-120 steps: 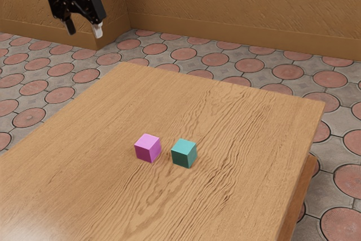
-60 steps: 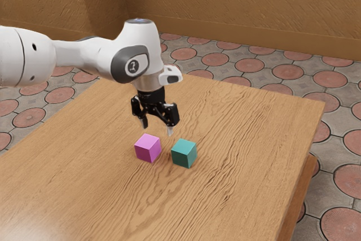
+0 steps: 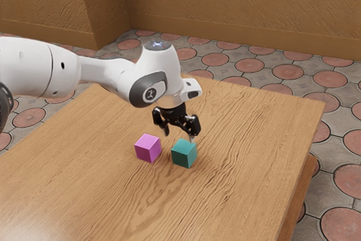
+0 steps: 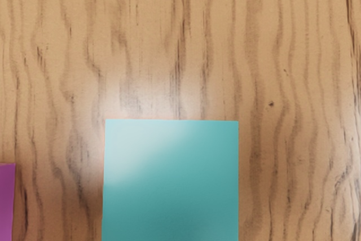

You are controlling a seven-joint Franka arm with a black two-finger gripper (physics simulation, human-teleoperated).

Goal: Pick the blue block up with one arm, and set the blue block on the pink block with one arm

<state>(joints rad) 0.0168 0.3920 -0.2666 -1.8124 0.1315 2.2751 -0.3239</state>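
A teal-blue block (image 3: 184, 153) rests on the wooden table (image 3: 242, 139), with a pink block (image 3: 148, 148) just to its side toward the exterior view's left, a small gap between them. My gripper (image 3: 180, 133) hangs open a little above the blue block, fingers pointing down, touching nothing. In the wrist view the blue block's top face (image 4: 171, 179) lies straight under my hand, and a sliver of the pink block (image 4: 5, 201) shows at the edge.
The white arm (image 3: 84, 74) reaches in from the exterior view's left over the table's back half. The table's edge runs down the exterior view's right, with a tiled floor (image 3: 338, 111) below and wooden walls behind.
My arm has swung in from the upper left and come down over the table. In the last half second the gripper shifted from above the pink block to above the blue block and lowered.
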